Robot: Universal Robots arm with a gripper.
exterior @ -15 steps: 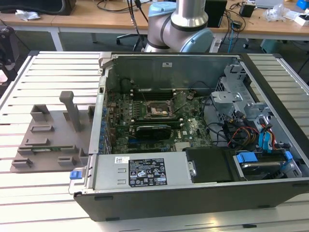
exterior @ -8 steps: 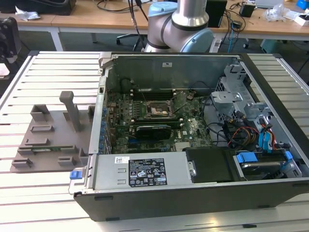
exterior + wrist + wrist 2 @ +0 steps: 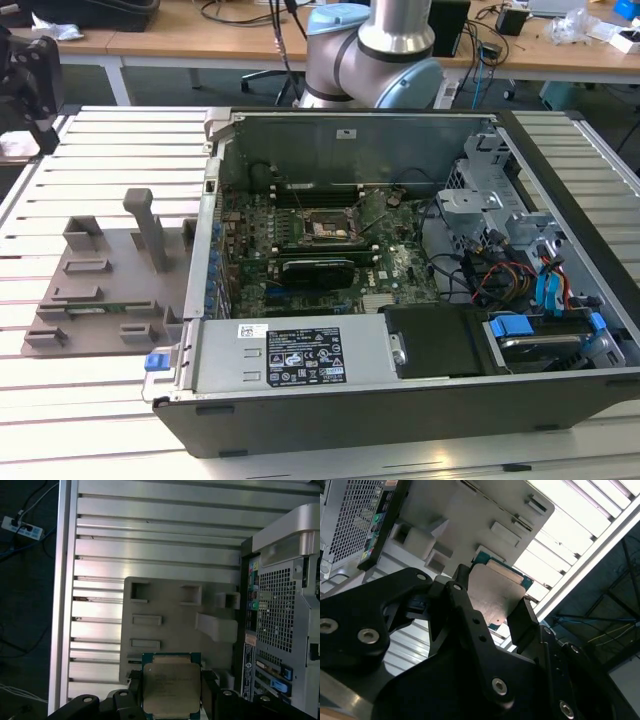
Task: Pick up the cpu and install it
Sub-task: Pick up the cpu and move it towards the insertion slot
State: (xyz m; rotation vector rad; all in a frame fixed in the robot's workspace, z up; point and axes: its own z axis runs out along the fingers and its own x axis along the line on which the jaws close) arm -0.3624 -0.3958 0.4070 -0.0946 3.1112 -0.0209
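In the exterior view you have the open case (image 3: 400,300) on the slatted desk (image 3: 100,420). The grey plate (image 3: 110,290) lies just beside it on the exterior view's left, the arm (image 3: 375,50) stands behind the case, and the dark socket (image 3: 325,228) sits mid-board. In the second wrist view your hand (image 3: 492,600) is clamped on the cpu (image 3: 497,592), pinching two opposite edges, with the plate (image 3: 470,515) behind it. In the first wrist view the cpu (image 3: 171,687) faces the camera metal side up, over the plate's (image 3: 170,610) near edge. It is probably lifted clear, though this angle doesn't settle it.
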